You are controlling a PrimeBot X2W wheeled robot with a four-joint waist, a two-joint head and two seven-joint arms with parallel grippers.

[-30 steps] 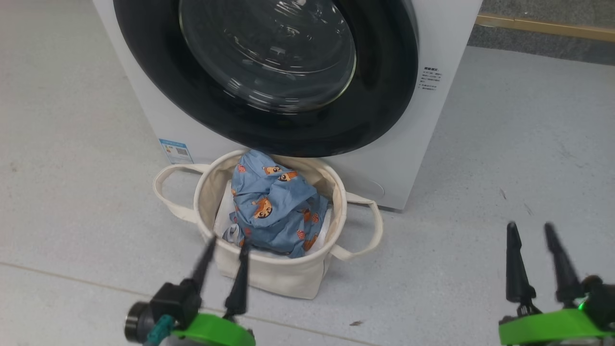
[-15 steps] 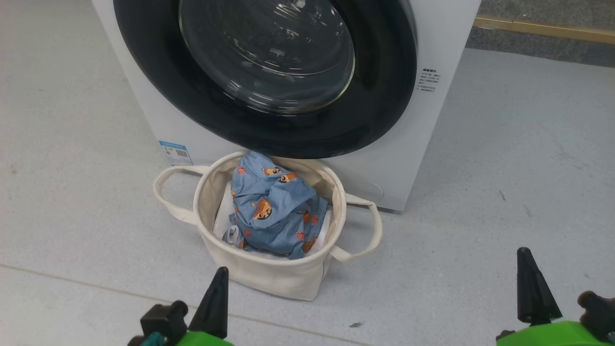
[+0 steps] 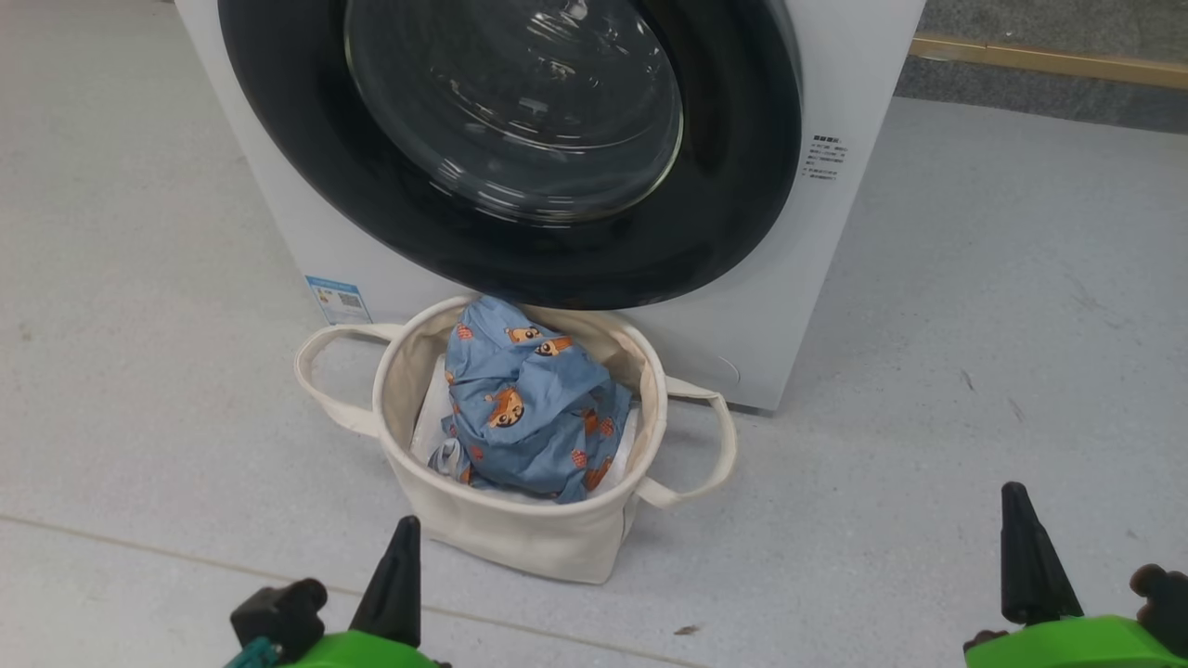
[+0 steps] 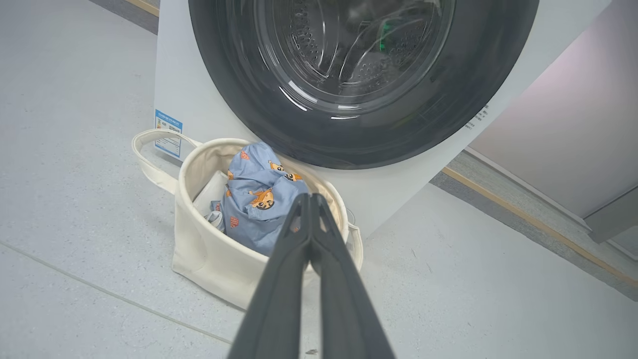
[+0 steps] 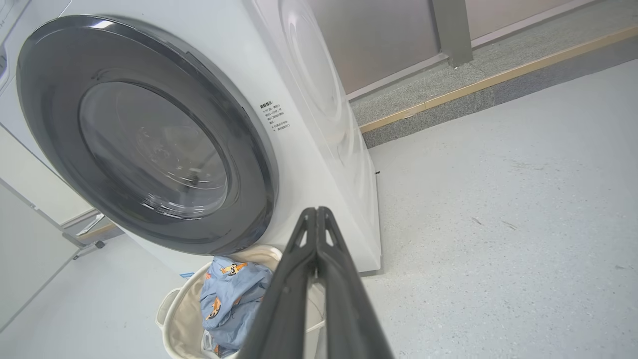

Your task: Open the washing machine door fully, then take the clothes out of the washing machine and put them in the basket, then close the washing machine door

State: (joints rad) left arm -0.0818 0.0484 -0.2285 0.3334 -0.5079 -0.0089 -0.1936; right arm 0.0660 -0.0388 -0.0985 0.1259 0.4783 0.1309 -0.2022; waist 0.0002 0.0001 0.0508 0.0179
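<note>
Plainly, the washing machine door (image 3: pixel 515 102) is shut. Its glossy black rim lies flush against the white front of the washing machine (image 3: pixel 789 306), and the right wrist view shows its edge seated all the way round. Through the bulging glass, the left wrist view shows the perforated steel drum (image 4: pixel 359 60).

The basket (image 3: pixel 520 538) stands upright on the grey floor (image 3: pixel 974 353) directly in front of the machine, under the door's lower rim. Whether its far side touches the machine I cannot tell. The clothes (image 3: pixel 529 408), light blue with small orange animals, are bundled inside the basket. They are heaped a little above its rim toward the back and rest on a plain white sheet (image 3: pixel 429 417). The basket's two looped handles stick out to either side. The left one lies just below a blue sticker (image 3: pixel 336 297) at the machine's lower corner. A small text label (image 3: pixel 824 156) sits to the right of the door.

The left hand (image 3: pixel 405 533) hangs at the lower left of the head view, near the basket's front wall but apart from it. Its two dark fingers are pressed together into one point with nothing between them. The right hand (image 3: pixel 1013 501) hangs at the lower right over bare floor, well apart from the basket. Its fingers are likewise closed tip to tip and empty.
</note>
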